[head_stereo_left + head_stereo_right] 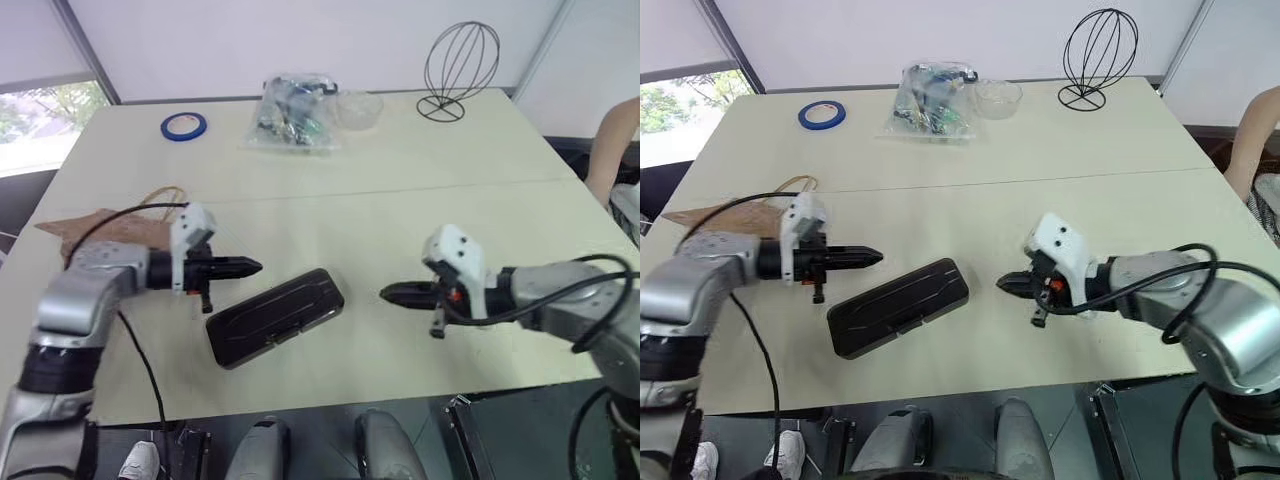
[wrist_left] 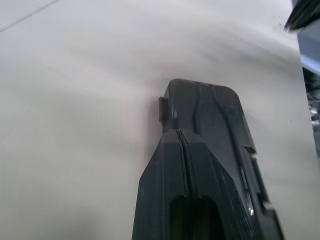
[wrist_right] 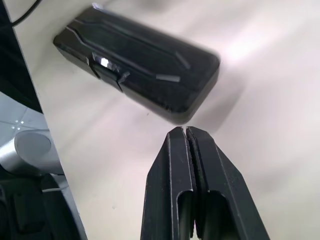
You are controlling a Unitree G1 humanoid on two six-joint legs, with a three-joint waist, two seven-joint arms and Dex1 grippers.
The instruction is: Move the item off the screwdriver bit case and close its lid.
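Dark screwdriver bit case (image 1: 275, 317) lies between both grippers, lid (image 1: 902, 299) down. Left gripper (image 1: 250, 267) & right gripper (image 1: 392, 294) pinched tight, holding nothing. Kraft paper bag (image 1: 118, 226) just behind left gripper, off case.

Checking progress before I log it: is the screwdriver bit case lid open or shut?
Shut. The lid lies flat on the screwdriver bit case, no tray or bits showing.

Even, bright daylight washes my desk (image 1: 400, 180), from the window by its far left corner. My wrist views smear with motion blur; shadows stay soft.
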